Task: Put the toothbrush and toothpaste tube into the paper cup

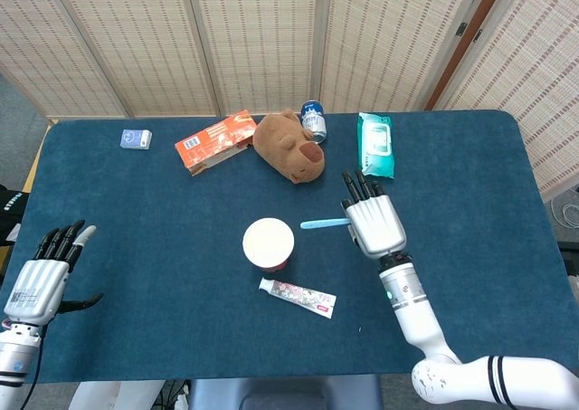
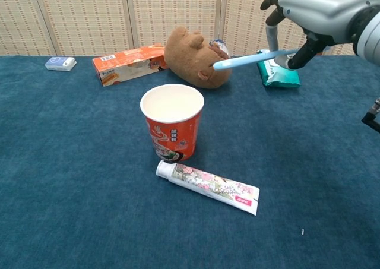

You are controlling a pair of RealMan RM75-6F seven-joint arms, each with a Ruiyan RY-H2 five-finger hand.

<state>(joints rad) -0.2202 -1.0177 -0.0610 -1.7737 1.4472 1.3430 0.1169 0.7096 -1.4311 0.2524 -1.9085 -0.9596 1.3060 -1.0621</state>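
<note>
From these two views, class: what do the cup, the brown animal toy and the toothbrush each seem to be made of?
Cup: likely coated paper, with printed orange walls and a matt cream inside. Brown animal toy: plush fabric, fuzzy and soft-edged. Toothbrush: probably plastic, a smooth, slightly glossy light blue handle, held by the right hand.

In the chest view the right hand (image 2: 323,10) is cut by the top edge at 1 o'clock, and the toothbrush (image 2: 252,58) handle's end sticks out left of its grip. The left hand (image 1: 38,274) shows only in the head view, at 8 o'clock, its wrist cut off. The plush toy (image 2: 193,56) hides most of the can (image 2: 220,44) in the chest view.
</note>
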